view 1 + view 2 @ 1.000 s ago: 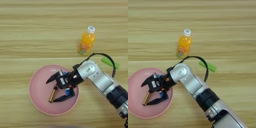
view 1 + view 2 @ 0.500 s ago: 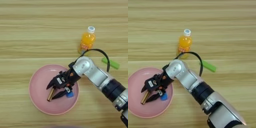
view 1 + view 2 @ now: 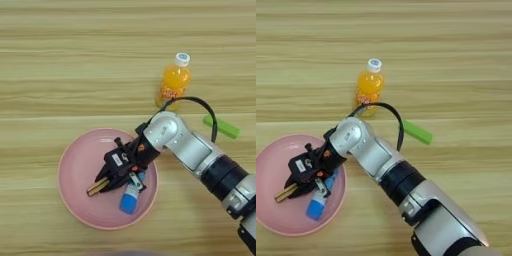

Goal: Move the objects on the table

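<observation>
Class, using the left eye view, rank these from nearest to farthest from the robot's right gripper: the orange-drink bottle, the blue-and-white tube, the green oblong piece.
1. Blue-and-white tube: in the pink plate, right beside the right gripper.
2. Orange-drink bottle: up and to the right, on the table.
3. Green oblong piece: farthest right, beyond the forearm.

Pink plate [image 3: 80,195] holds gold-coloured item [image 3: 96,187], tube [image 3: 131,197]; bottle [image 3: 174,82] upright; green piece [image 3: 221,127] flat.

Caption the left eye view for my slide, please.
Right gripper over the pink plate at the gold-coloured item, tube alongside; bottle stands beyond.
</observation>
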`<control>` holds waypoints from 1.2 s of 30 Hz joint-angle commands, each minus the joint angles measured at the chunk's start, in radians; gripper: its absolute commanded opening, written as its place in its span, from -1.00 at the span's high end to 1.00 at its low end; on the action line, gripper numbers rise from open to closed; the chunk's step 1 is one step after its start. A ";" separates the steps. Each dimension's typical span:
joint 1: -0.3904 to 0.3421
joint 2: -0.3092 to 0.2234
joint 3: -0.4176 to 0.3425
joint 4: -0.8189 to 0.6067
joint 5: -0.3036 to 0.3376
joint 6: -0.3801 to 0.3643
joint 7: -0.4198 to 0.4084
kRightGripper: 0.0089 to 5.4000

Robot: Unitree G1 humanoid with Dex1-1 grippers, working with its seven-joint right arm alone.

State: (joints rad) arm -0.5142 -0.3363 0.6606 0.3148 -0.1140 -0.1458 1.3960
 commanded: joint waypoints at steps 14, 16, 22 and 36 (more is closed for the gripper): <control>-0.033 0.046 -0.113 -0.046 0.046 -0.015 -0.116 0.70; -0.033 0.050 -0.134 -0.063 0.063 -0.015 -0.128 0.70; -0.024 0.057 -0.196 -0.132 0.119 -0.004 -0.148 0.70; 0.030 -0.024 -0.359 -0.411 0.259 0.061 -0.176 0.70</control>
State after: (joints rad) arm -0.4449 -0.3243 0.3659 -0.0134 0.1002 -0.0939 1.2538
